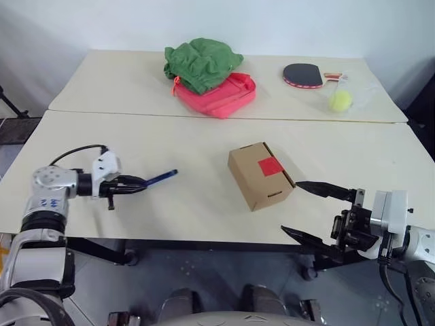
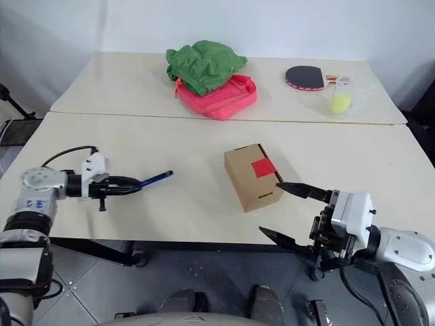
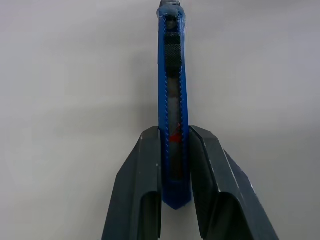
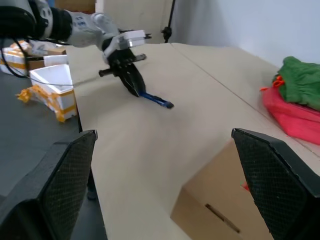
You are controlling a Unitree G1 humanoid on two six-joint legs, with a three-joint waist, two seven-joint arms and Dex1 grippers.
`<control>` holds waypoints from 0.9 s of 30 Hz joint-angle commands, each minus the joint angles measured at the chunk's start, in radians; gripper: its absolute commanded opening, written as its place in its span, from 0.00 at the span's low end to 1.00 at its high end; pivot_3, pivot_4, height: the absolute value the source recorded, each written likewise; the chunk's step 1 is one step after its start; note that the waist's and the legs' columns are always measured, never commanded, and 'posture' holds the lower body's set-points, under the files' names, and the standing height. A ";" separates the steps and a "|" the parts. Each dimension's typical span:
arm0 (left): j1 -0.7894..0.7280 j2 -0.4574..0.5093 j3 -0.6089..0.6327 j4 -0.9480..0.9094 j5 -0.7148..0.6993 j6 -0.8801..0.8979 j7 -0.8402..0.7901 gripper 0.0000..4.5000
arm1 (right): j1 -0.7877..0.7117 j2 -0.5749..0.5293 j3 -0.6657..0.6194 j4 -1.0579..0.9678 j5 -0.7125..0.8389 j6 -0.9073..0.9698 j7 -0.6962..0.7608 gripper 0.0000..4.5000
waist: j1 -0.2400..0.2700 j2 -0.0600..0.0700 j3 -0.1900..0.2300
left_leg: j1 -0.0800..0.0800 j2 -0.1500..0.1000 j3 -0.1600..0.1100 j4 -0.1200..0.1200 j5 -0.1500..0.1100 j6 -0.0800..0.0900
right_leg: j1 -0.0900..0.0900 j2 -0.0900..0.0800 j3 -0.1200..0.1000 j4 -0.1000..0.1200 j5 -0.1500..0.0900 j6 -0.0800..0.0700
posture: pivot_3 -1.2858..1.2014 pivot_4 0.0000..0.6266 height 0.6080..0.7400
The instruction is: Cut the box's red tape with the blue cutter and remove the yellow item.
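The left pincer grips the blue cutter near the table's left edge, the right pincer gapes beside the box; next, probably, the cutter goes to the right pincer.

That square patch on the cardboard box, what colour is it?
Bright red. The patch sits on top of the brown box, clearest in the left eye view.

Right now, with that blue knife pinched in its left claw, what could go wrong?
The left gripper pinches only the front end of the blue cutter, so most of it sticks out; handing it across might twist it loose. The box stands free on the table, the open right gripper not touching it, so it may slide near the edge.
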State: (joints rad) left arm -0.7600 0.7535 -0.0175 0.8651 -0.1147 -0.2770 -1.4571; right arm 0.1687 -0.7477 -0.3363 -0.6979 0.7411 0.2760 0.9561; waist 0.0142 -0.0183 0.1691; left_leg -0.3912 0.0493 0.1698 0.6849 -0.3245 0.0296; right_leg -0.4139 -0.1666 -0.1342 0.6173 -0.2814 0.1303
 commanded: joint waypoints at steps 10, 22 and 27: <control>0.106 -0.093 -0.383 -0.968 0.026 0.677 0.059 0.10 | 0.089 -0.160 0.149 -0.173 -0.034 0.306 -0.196 0.72 | -0.009 0.000 0.000 | 0.000 0.000 -0.001 0.000 -0.002 0.001 | 0.003 0.002 0.000 -0.007 0.000 0.000 | 0.52 0.24 1.00; 0.071 -0.295 -0.537 -1.024 0.175 0.952 0.331 0.10 | -0.020 -0.147 0.316 -0.060 -0.308 0.322 -0.304 0.01 | 0.003 0.000 0.000 | 0.000 0.000 0.001 0.002 -0.002 0.002 | 0.003 0.002 0.001 -0.008 0.000 0.000 | 0.52 0.24 1.00; 0.067 -0.299 -0.569 -1.021 0.198 0.980 0.367 0.10 | -0.111 -0.156 0.348 0.046 -0.369 0.285 -0.259 0.01 | 0.012 0.000 0.000 | 0.000 0.001 0.000 0.006 -0.003 0.003 | 0.004 0.001 0.002 -0.009 0.000 0.000 | 0.52 0.24 1.00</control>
State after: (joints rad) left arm -0.6870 0.4536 -0.5625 -0.1521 0.0495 0.6880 -1.1165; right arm 0.0620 -0.8908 0.0000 -0.6634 0.4023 0.6011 0.6696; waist 0.0260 -0.0182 0.1689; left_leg -0.3916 0.0501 0.1692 0.6917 -0.3275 0.0326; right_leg -0.4097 -0.1656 -0.1328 0.6080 -0.2814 0.1305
